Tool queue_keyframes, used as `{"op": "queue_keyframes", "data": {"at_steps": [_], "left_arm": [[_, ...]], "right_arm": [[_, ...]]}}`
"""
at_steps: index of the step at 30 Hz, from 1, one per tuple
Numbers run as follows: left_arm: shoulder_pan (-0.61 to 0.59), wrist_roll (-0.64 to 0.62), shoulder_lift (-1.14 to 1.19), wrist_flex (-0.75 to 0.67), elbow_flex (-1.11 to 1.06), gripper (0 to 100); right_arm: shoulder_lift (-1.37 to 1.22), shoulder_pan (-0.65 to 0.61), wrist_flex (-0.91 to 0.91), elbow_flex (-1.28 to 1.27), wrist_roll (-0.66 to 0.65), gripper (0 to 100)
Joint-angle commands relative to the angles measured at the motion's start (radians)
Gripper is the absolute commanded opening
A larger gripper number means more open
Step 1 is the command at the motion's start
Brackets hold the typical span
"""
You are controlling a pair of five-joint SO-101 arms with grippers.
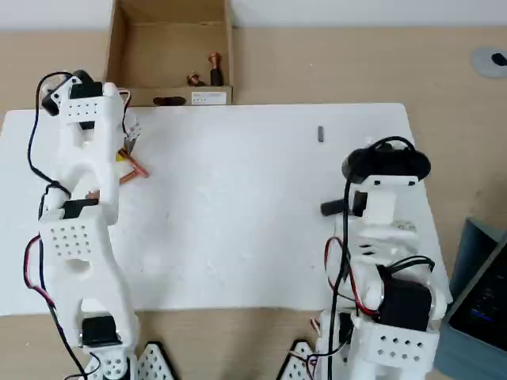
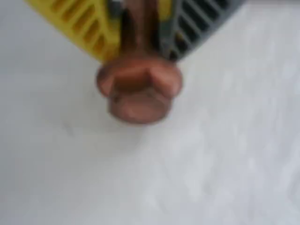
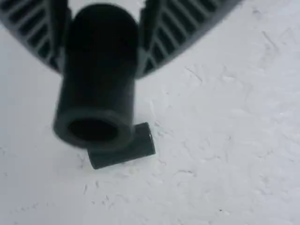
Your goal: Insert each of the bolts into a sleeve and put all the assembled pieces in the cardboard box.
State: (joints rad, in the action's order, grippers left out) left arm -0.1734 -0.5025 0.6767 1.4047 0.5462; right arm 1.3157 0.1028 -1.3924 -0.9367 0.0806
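My left gripper is shut on a copper bolt just above the left side of the white mat; its hex head points away from the fingers. At the right side of the mat, my right gripper is shut on a black sleeve, with the hollow end facing outward. Another short black piece lies on the mat right by that sleeve. A small dark piece rests toward the mat's back, right of centre. The cardboard box stands at the back and holds assembled pieces.
The white mat covers most of the table. A dark grey bin stands off the mat at the right edge. A grey disc lies at the back right corner. Both arm bases sit at the front edge.
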Motion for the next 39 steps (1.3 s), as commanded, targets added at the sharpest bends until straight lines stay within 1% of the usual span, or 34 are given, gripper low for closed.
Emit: {"op": "queue_keyframes", "data": {"at_steps": [1, 6, 10, 15, 21, 23, 25, 29, 31, 33, 35, 39], "left_arm": [[0.023, 0.043, -0.142, 0.098, 0.132, 0], [0.077, 0.084, -0.268, 0.235, 0.187, 0], [0.11, 0.109, -0.395, 0.287, 0.166, 0], [0.173, 0.166, -0.581, 0.293, 0.043, 0], [0.256, 0.193, -0.849, 0.285, -0.201, 0], [0.27, 0.19, -0.943, 0.25, -0.304, 0], [0.281, 0.192, -1.047, 0.18, -0.434, 0], [0.282, 0.196, -1.291, -0.028, -0.732, 0], [0.305, 0.232, -1.412, -0.137, -0.891, 0], [0.324, 0.259, -1.532, -0.218, -1.036, 0], [0.345, 0.261, -1.647, -0.278, -1.157, 0], [0.362, 0.261, -1.837, -0.365, -1.346, 0]], "right_arm": [[0.019, 0.004, -0.008, 0.067, 0.003, 0.9], [0.019, 0.004, -0.043, 0.101, 0.002, 0.9], [0.019, 0.004, -0.066, 0.127, -0.021, 0.9], [0.019, 0.005, -0.069, 0.154, -0.063, 0.9], [0.054, 0.004, -0.066, 0.153, -0.075, 0.9], [0.087, 0.004, -0.063, 0.13, -0.114, 0.9], [0.128, 0.004, -0.061, 0.099, -0.137, 0.9], [0.223, 0.004, -0.005, 0.013, -0.14, 0.9], [0.266, 0.002, 0.035, -0.031, -0.14, 0.9], [0.305, -0.03, 0.063, -0.073, -0.137, 0.9], [0.344, -0.084, 0.069, -0.11, -0.132, 0.9], [0.43, -0.203, 0.126, -0.208, -0.103, 0.9]]}}
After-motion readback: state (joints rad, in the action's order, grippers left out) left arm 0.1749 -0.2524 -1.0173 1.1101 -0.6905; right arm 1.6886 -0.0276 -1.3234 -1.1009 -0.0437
